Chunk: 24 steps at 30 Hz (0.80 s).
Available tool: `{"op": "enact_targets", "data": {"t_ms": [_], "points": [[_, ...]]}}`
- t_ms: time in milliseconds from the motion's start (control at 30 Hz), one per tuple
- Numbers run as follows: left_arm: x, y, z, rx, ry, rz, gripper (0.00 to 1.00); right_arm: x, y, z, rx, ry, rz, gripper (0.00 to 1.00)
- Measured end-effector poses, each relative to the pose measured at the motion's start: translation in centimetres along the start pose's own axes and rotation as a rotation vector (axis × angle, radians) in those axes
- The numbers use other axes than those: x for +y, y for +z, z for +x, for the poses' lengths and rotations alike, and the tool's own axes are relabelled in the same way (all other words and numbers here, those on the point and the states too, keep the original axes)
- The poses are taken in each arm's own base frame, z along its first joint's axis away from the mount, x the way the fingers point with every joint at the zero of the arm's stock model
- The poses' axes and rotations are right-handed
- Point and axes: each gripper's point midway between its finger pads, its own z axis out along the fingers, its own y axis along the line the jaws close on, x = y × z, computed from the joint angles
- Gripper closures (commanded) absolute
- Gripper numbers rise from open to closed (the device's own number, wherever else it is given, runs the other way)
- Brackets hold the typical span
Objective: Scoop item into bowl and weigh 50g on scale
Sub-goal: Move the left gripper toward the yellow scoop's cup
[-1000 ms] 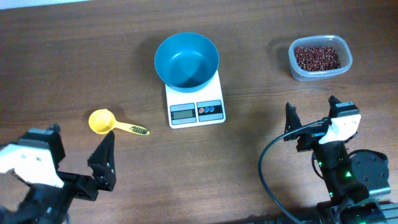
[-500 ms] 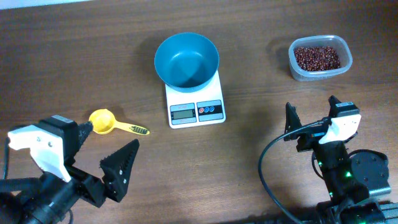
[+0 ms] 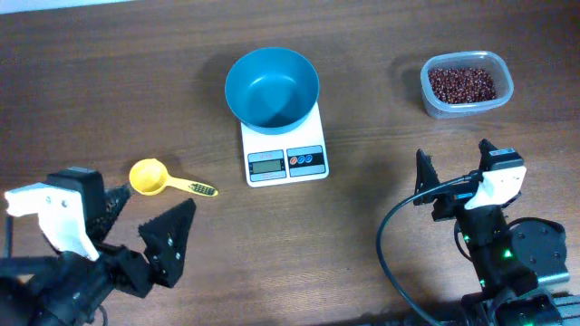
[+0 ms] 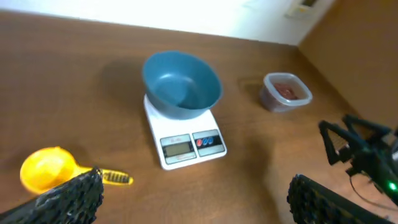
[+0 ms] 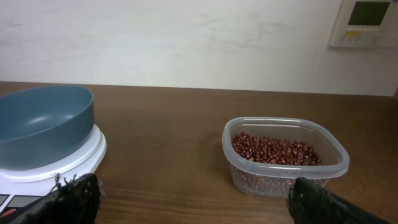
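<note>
Looking over the table (image 3: pixel 362 36), I am seeing a job that has not really begun. The blue bowl (image 3: pixel 272 88) is sitting on the white scale (image 3: pixel 283 149) and it is empty, so that much of the setup is in place. The beans (image 3: pixel 461 84) are all lying in the clear tub (image 3: pixel 504 91) at the far right, well apart from the bowl. The yellow scoop (image 3: pixel 148 177) is lying flat on the wood to the left of the scale, with nothing touching it.

The left gripper (image 3: pixel 154 201) is hovering high above the table with its fingers spread wide and holding nothing. The right gripper (image 3: pixel 453 152) is waiting near its own base, below the tub, fingers likewise spread wide and empty.

By my reckoning everything is still to do: picking up the scoop, dipping it into the beans, tipping them into the bowl, and adding or removing beans until the scale is showing the target weight.

As for writing, the scale's grey display (image 3: pixel 266 165) is showing nothing I can read, and the red and blue buttons (image 3: pixel 305 160) beside it are carrying marks too small to make out. A small wall panel (image 5: pixel 367 22) is showing in the right wrist view, its screen unreadable. I am finding no brand name anywhere
</note>
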Motion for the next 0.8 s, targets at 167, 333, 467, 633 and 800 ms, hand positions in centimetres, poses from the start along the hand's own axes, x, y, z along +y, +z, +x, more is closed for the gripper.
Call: {"op": "enact_targets", "data": {"t_ms": [167, 333, 467, 633, 800], "points": [[2.8, -0.2, 0.6, 0.171, -0.138, -0.185, 0.02, 0.0, 0.0, 0.0, 0.000, -0.001, 0.000, 0.01], [5.3, -1.3, -0.3, 0.310, -0.236, -0.385, 0.02, 0.0, 0.0, 0.0, 0.000, 0.000, 0.000, 0.01], [7.0, -0.9, 0.9, 0.399, -0.327, -0.482, 0.02, 0.0, 0.0, 0.0, 0.000, 0.000, 0.000, 0.01], [7.1, -0.7, 1.0, 0.405, -0.344, -0.486, 0.01, 0.0, 0.0, 0.0, 0.000, 0.000, 0.000, 0.01], [6.7, -0.5, 1.1, 0.400, -0.390, -0.470, 0.01, 0.0, 0.0, 0.0, 0.000, 0.000, 0.000, 0.01]]}}
